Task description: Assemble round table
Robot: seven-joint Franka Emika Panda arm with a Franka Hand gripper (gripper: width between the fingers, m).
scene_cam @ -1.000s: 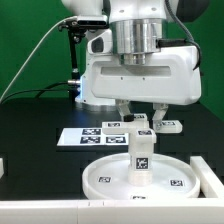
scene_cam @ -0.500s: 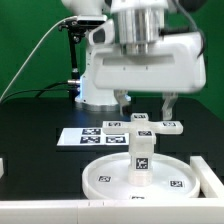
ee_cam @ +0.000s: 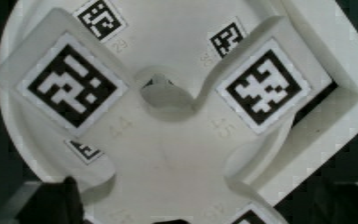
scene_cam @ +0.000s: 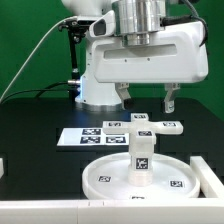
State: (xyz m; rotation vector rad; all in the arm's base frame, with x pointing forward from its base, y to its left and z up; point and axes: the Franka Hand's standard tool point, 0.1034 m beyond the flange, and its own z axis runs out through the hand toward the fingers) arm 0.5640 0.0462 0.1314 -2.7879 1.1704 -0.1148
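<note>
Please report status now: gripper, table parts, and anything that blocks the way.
Gripper open, empty, above the cross-shaped foot. Leg upright in the round disc. Nothing blocking.

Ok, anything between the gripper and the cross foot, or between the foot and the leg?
Nothing visible. The gripper hangs open above the cross-shaped foot, only air between. The leg stands upright in the round disc, the foot on its top.

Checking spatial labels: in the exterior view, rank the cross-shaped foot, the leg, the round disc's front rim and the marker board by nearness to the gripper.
1. Cross-shaped foot, just below the gripper.
2. Leg, upright in the disc's middle.
3. Marker board, toward the view's left; too close to the leg to call.
4. Round disc front rim, nearest the camera.
</note>
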